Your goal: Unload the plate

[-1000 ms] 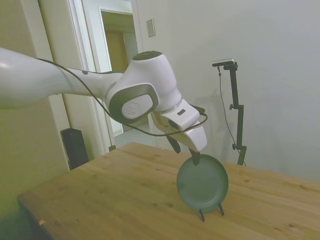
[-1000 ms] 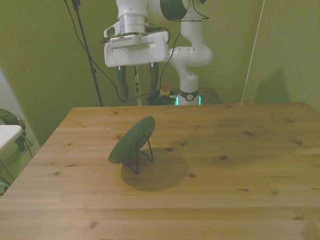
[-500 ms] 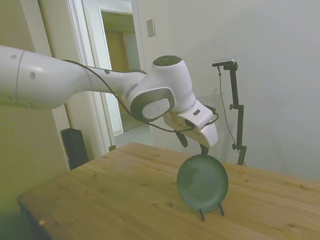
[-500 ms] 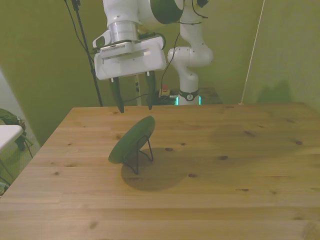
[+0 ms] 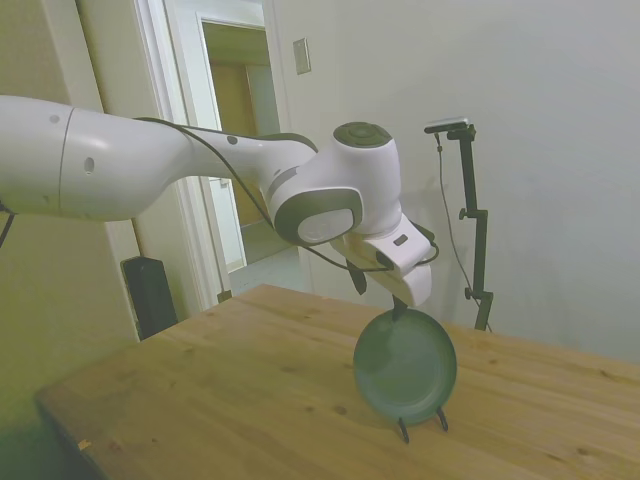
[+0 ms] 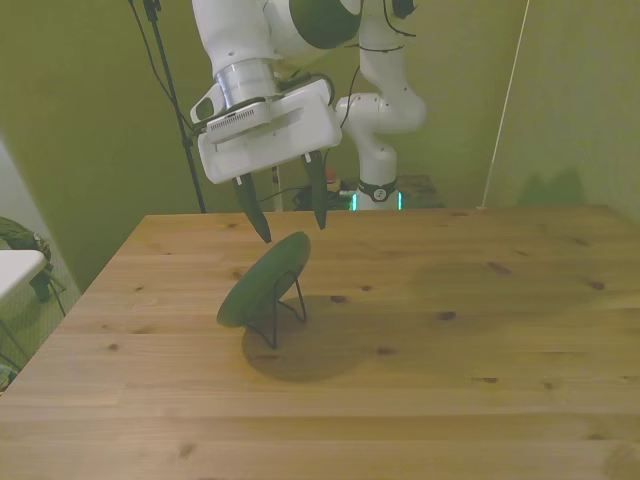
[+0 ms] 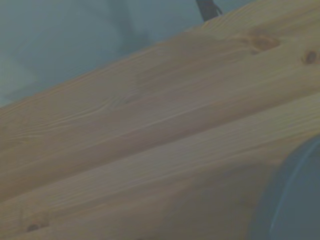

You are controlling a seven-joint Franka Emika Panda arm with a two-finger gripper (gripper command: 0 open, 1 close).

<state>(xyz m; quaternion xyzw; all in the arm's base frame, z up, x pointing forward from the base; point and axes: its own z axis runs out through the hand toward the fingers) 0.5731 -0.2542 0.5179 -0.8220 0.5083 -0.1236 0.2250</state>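
Note:
The dark grey-green plate [image 5: 405,365] [image 6: 265,282] stands on edge, leaning in a thin black wire stand [image 6: 283,312] near the middle of the wooden table [image 6: 450,350]. My gripper [image 6: 291,228] hangs open just above the plate's top rim, tilted, with one finger on each side of the rim line and nothing held. In the side view the gripper [image 5: 382,298] sits right over the plate's upper edge, partly hidden by the white hand. A blurred slice of the plate [image 7: 295,195] shows in the wrist view.
The stand's two feet [image 5: 420,424] rest on the table in front of the plate. A doorway [image 5: 235,150] opens behind the table in the side view. The robot's base [image 6: 375,190] stands past the table's far edge.
The gripper has come down and forward toward the plate's top rim and has tilted. It stays open. The plate and stand have not moved.

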